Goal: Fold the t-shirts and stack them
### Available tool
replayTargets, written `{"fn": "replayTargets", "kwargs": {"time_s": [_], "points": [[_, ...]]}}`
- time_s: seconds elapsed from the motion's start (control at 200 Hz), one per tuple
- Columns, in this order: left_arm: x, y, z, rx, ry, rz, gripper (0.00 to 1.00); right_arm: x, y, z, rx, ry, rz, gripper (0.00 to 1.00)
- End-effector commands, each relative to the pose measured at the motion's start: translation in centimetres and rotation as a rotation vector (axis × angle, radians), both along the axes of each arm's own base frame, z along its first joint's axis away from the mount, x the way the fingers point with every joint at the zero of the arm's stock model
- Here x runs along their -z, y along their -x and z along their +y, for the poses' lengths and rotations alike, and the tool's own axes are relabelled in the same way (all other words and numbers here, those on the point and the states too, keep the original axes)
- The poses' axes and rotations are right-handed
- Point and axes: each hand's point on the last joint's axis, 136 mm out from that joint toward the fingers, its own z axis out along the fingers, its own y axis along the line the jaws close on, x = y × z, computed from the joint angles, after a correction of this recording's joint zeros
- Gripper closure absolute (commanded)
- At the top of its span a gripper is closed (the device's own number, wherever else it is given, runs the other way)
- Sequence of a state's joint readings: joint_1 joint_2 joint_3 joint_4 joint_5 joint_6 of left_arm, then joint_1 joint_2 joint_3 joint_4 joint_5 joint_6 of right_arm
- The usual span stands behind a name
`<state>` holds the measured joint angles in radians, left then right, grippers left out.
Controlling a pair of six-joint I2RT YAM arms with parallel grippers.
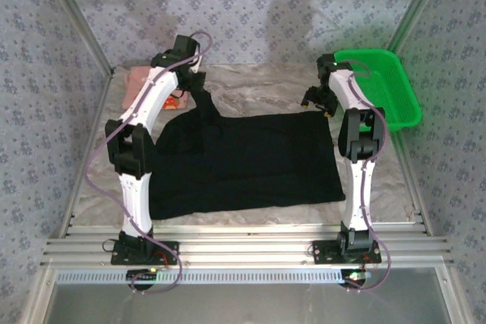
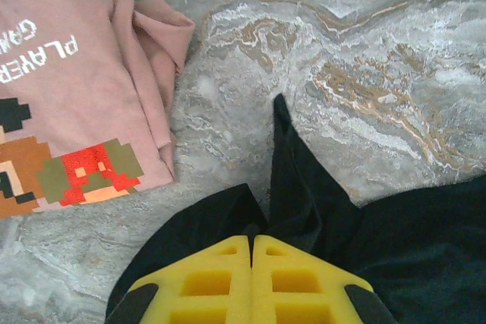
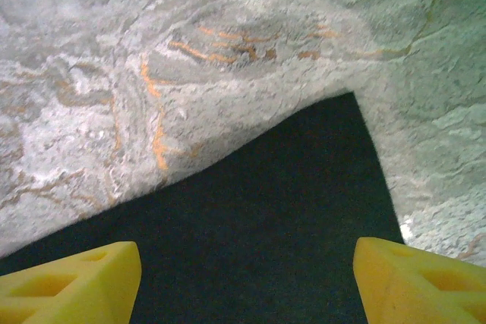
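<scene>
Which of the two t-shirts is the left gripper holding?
The large plain black cloth t-shirt: a bunched fold of it is pinched in the shut left gripper. The salmon-pink printed cloth t-shirt lies apart, untouched.

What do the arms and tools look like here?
White shells and black joints on left arm and right arm, a purplish cable looped along each. Blocky yellow fingers with recessed pockets on left tool and right tool.

1 black t-shirt (image 1: pixel 250 161), 1 pink t-shirt (image 1: pixel 140 83), 1 green basket (image 1: pixel 400 90).
</scene>
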<state>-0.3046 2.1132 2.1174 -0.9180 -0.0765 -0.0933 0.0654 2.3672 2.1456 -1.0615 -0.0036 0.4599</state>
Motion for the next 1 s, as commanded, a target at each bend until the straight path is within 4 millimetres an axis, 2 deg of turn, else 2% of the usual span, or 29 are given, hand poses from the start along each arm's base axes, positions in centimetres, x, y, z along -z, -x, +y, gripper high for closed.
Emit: {"fn": "replayTargets", "kwargs": {"time_s": [0.0, 0.15, 0.455, 0.645, 0.779, 0.869, 0.929, 0.994], "points": [[-2.2, 0.2, 0.6, 0.006, -0.007, -0.049, 1.00, 0.3, 0.2, -1.6, 0.019, 0.112, 0.045, 0.25], [-2.2, 0.5, 0.6, 0.009, -0.003, -0.048, 1.00, 0.7, -0.2, -2.2, 0.016, 0.184, 0.073, 0.25], [-2.3, 1.1, 0.7, 0.010, 0.008, -0.049, 1.00, 2.3, -0.8, -2.0, 0.071, 0.181, 0.069, 0.31], [-2.4, 1.5, 0.8, 0.006, 0.012, -0.050, 1.00, 3.2, -1.0, -2.6, 0.131, 0.182, 0.072, 0.33], [-2.5, 1.8, 0.8, 0.003, 0.016, -0.050, 1.00, 4.3, -0.7, -2.8, 0.172, 0.170, 0.093, 0.37], [-2.7, 1.9, 1.0, -0.001, 0.013, -0.053, 1.00, 5.0, -0.5, -2.8, 0.199, 0.156, 0.102, 0.43], [-2.8, 2.1, 1.1, -0.002, 0.010, -0.055, 1.00, 5.3, -0.1, -3.3, 0.233, 0.164, 0.114, 0.44], [-3.1, 2.2, 1.2, -0.003, 0.009, -0.058, 1.00, 5.7, 0.2, -3.7, 0.252, 0.156, 0.124, 0.49]]}}
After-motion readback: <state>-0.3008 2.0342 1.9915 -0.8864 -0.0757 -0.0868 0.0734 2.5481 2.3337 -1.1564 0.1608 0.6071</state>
